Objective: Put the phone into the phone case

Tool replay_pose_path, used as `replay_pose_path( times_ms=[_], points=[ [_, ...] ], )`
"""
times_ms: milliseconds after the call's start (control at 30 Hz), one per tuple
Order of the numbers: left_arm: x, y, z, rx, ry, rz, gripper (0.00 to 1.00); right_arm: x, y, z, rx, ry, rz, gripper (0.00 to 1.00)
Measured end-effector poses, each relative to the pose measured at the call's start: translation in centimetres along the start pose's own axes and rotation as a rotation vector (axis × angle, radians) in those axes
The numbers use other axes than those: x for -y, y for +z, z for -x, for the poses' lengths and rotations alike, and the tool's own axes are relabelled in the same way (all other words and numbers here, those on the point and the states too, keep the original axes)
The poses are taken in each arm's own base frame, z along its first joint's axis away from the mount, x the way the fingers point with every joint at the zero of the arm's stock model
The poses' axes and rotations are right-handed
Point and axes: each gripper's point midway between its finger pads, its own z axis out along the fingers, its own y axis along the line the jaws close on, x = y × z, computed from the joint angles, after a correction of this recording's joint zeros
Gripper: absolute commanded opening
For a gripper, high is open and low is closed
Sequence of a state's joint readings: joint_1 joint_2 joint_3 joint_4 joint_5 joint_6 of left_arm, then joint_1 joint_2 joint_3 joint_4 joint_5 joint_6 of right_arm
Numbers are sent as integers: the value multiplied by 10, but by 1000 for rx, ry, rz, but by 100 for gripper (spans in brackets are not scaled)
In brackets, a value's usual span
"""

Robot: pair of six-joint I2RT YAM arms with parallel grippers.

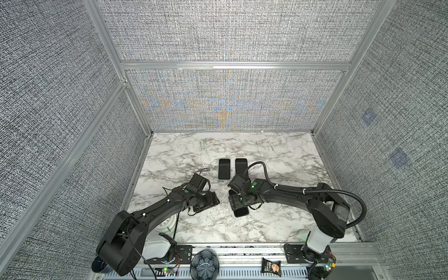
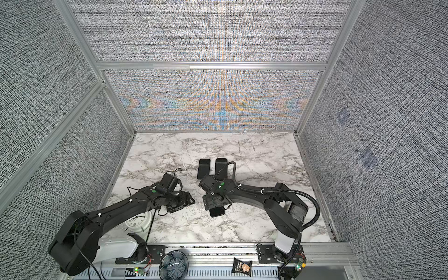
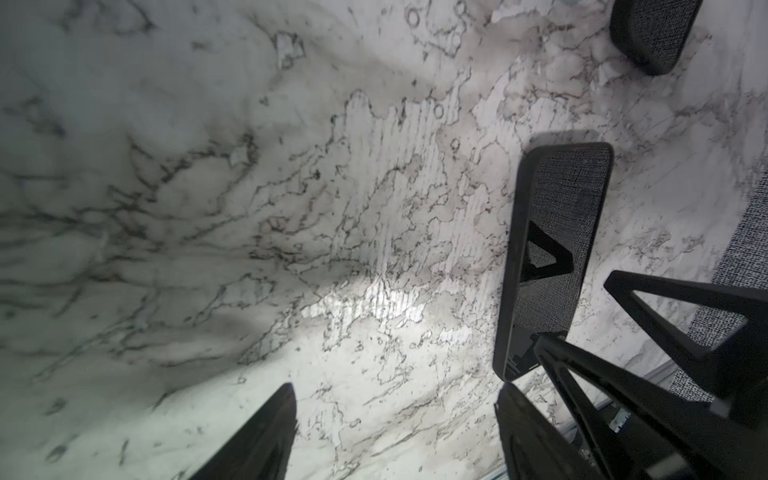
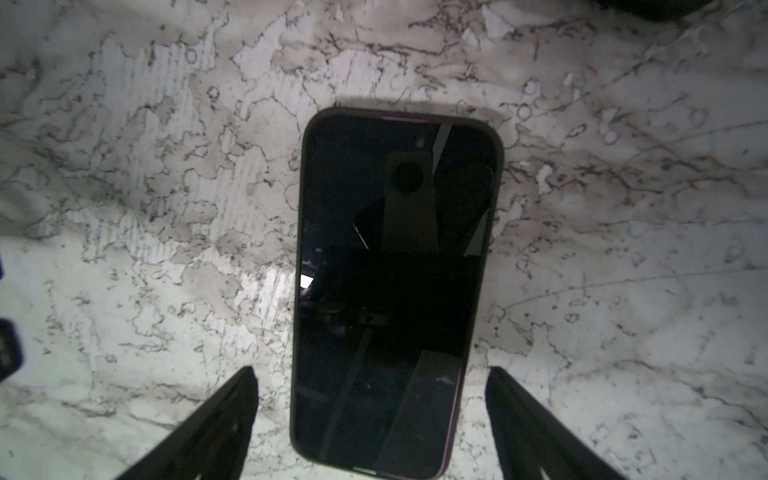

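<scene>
The phone point(image 4: 395, 282) lies screen up on the marble table, inside the dark phone case point(image 3: 508, 291), whose rim runs all round it. A thin purple edge shows at the top and at one lower corner. My right gripper point(image 4: 371, 370) stands open over one end of the phone, a finger on each side, not touching it. In both top views that gripper point(image 1: 236, 202) hides most of the phone point(image 1: 241, 212). My left gripper point(image 3: 397, 390) is open over bare marble to the left of the phone, and in a top view it point(image 1: 213, 201) is apart from the right one.
Two flat black phone-like slabs point(image 1: 224, 169) point(image 1: 240, 166) lie side by side behind the grippers. A white alarm clock point(image 1: 167, 224) sits under the left arm. On the front rail are a dark ribbed bowl point(image 1: 204, 264) and a snack bag point(image 1: 271, 265). Fabric walls enclose three sides.
</scene>
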State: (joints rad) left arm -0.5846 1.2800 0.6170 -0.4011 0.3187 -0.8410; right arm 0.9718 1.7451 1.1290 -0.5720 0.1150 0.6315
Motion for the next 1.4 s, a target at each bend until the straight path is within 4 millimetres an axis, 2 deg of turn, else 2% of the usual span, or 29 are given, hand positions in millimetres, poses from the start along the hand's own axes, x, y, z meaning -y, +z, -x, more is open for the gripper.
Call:
replay_pose_path(
  times_ms=[300,500,733,833,900,1000,1133,1300,1400],
  points=[
    [-9,4,-4,-10,5,16,89,0,18,-3,-39,-9,-71,90],
    [-9,4,-5,-9,5,15,89,1,27,-4,-59,10,-109,78],
    [-10,5,-5,-11,9,18,90,5,25,-5,-52,36,-113,72],
    [-5,3,-1,-4,17,13,89,16,16,-8,-70,44,-138,70],
    [0,0,4,4,23,8,89,22,1,0,-52,64,-135,69],
    [12,-4,18,18,43,0,89,36,-23,23,7,106,-126,68],
    [38,-8,52,43,92,-10,89,76,-41,55,59,170,-154,66],
    [64,-1,94,58,143,-16,89,130,-40,90,69,225,-203,64],
    [72,6,114,47,148,-20,88,147,-31,108,59,225,-204,63]
  ],
)
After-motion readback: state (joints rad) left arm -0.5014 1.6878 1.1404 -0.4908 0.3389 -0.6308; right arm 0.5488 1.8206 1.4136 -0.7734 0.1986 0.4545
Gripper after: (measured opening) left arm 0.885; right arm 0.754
